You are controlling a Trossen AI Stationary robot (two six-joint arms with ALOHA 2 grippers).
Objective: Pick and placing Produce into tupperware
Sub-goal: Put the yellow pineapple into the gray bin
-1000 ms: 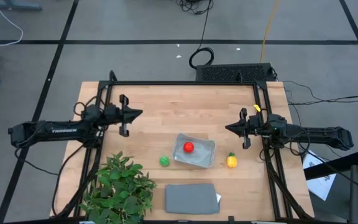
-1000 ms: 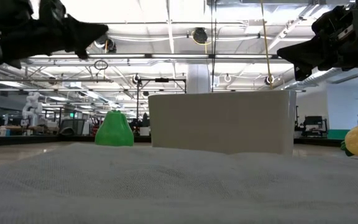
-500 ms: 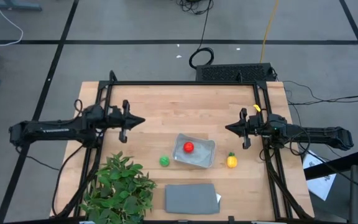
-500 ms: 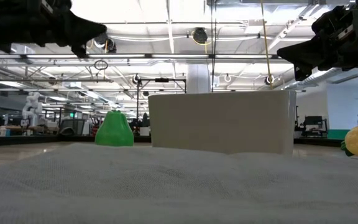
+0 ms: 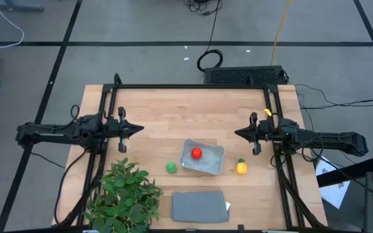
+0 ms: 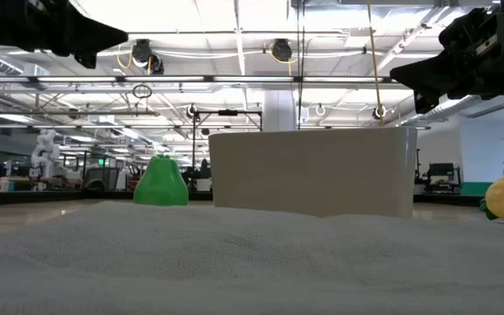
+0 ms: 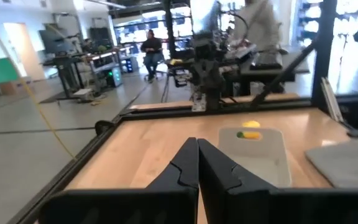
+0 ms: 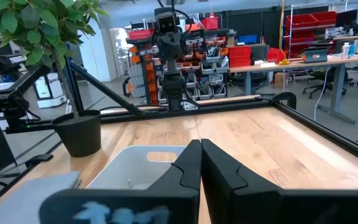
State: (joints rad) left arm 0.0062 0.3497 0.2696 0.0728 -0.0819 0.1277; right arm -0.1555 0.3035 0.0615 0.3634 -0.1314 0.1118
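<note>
The clear tupperware [image 5: 203,157] stands on the wooden table, right of centre toward the near side, with the red round piece [image 5: 196,153] inside it. The green round piece [image 5: 171,167] lies on the table by its left side. The yellow piece with green top [image 5: 241,167] lies by its right side. My left gripper [image 5: 140,128] is shut and empty above the table's left part, its fingertips closed together in the left wrist view [image 7: 197,149]. My right gripper [image 5: 237,133] is shut and empty above the right part, as the right wrist view [image 8: 200,149] shows.
A large leafy green plant [image 5: 125,194] stands at the near left corner. A flat opaque grey rectangle [image 5: 199,206] lies at the near edge. A black frame [image 5: 193,87] runs around the table. People show in the room beyond the table.
My left gripper has drawn back toward the table's left edge and a little toward the near edge, staying shut. The produce and the tupperware have kept still.
</note>
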